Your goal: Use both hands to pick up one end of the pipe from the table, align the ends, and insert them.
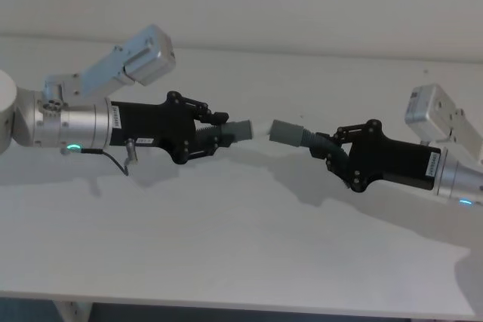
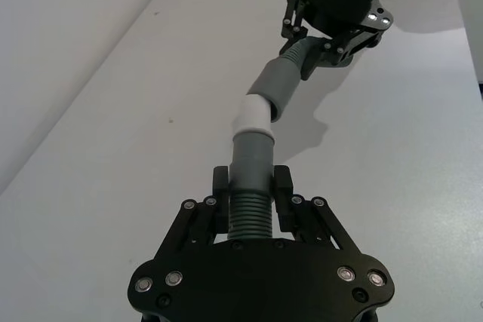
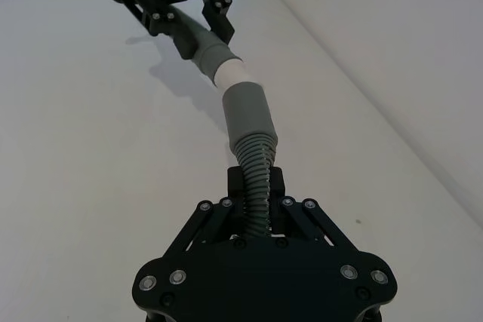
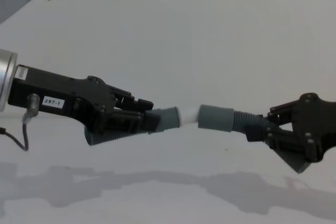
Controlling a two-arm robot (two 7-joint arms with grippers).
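The black ridged-finger left gripper (image 1: 215,134) is clamped on one dark-grey ribbed hose piece (image 2: 250,200), whose smooth grey collar (image 4: 167,117) ends in a white tip (image 4: 188,114). The black right gripper (image 1: 329,149) grasps the second ribbed hose piece (image 3: 257,173). Its plain grey socket (image 4: 216,117) touches that tip. Both pieces are held above the white table (image 1: 226,246). A white label (image 4: 52,102) on the left gripper reads "297-1".

White label "297-1" (image 4: 53,102) on the left hand (image 4: 137,113).
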